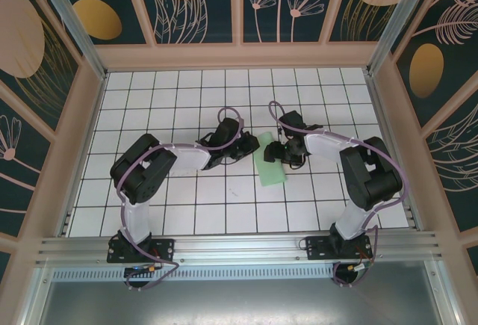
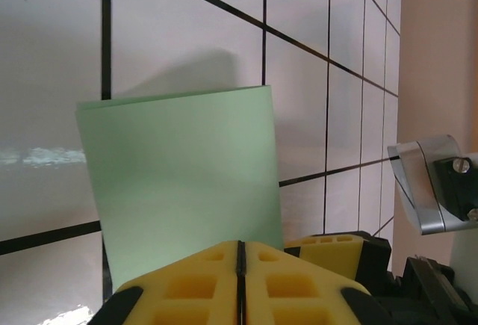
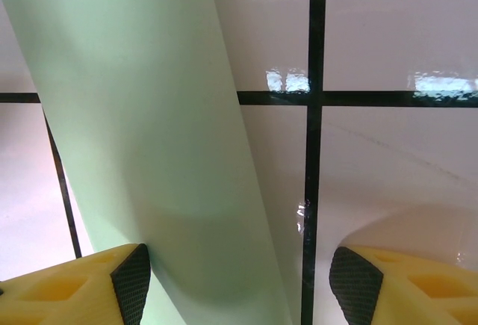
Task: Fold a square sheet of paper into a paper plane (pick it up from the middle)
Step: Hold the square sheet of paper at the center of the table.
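1. The square sheet of paper (image 1: 269,165) was a plain pale mint green.
2. The table (image 1: 187,213) was glossy white, ruled into squares by thin black lines.
3. The walls (image 1: 202,4) round the table's edges were dark teal, with peach and gold discs and pale line-drawn leaves and flowers, framed in beige.
4. The left gripper (image 2: 240,246) and the right gripper (image 3: 239,284) were yellow; the right one's pads (image 3: 133,284) were black and finely checked.
5. The left arm (image 1: 149,164) and the right arm (image 1: 366,168) were black and white, with purple cables (image 1: 224,110).
6. The rail (image 1: 239,249) along the table's near edge was silver-grey.

White gridded table (image 1: 187,213) inside floral walls (image 1: 194,4), seemingly painted.
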